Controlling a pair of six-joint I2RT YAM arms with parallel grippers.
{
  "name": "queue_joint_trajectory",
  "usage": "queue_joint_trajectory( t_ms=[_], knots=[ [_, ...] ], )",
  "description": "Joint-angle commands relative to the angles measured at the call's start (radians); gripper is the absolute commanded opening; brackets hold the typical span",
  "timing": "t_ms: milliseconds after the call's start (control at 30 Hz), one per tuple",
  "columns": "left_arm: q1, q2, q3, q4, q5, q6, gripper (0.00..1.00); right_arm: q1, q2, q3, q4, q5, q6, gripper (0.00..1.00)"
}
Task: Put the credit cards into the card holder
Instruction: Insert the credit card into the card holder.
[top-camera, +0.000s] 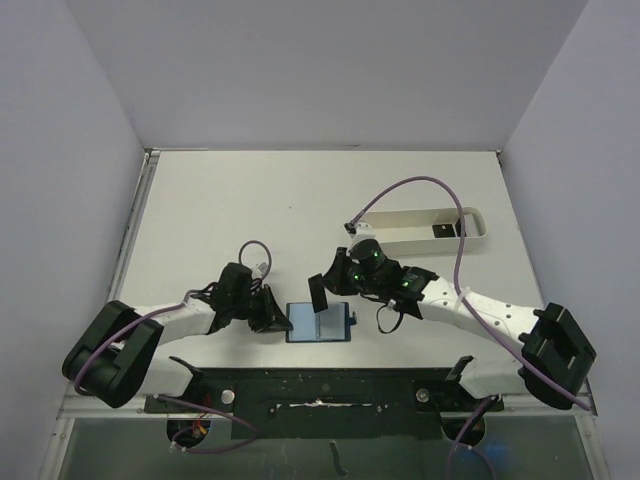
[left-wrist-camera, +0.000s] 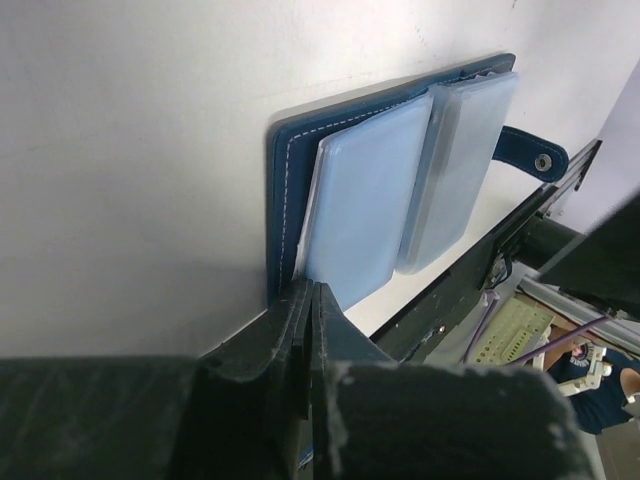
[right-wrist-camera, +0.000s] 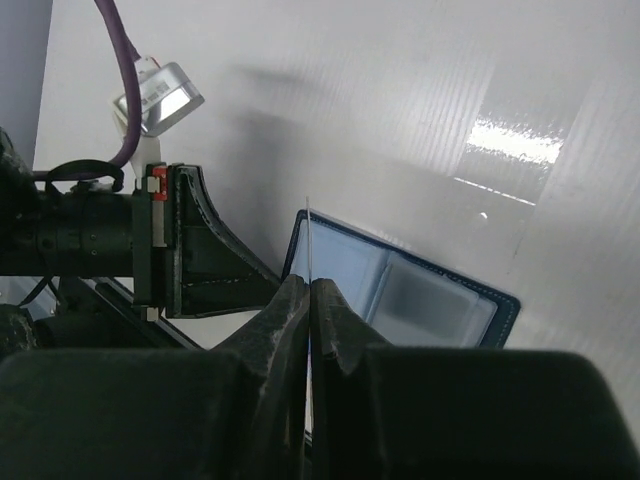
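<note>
Two robot arms at a white table (top-camera: 250, 200), viewed from above. Shows a blue wallet (top-camera: 320, 322) lying open and flat near the front edge, between the two tools, with lighter blue pockets facing up and a snap tab (left-wrist-camera: 530, 155) sticking out from its right side. Places the left gripper (top-camera: 278, 318) at the wallet's left edge, fingers pressed together with no gap, tips touching that edge; cannot tell whether any layer of the wallet is caught between them. Places the right gripper (top-camera: 335, 283) just behind the wallet, raised off the table, jaws clamped on a thin dark card (top-camera: 319, 291). Holds that card on edge, tilted, just above the wallet's far edge, not yet in any pocket. Further back on the right, has a long white tray (top-camera: 420, 243) with a second dark card (top-camera: 441, 231) lying inside near its right end, well apart from the wallet.
</note>
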Motion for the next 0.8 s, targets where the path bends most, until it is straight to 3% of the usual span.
queue_joint_trajectory(
  t_ms=[0, 767],
  knots=[
    [-0.026, -0.022, -0.007, 0.028, -0.071, -0.009, 0.0, 0.009, 0.031, -0.043, 0.164, -0.052, 0.085, 0.0],
    [-0.039, -0.037, -0.011, -0.001, -0.11, 0.001, 0.0, 0.0, 0.094, -0.155, 0.186, -0.059, 0.112, 0.0]
  ],
)
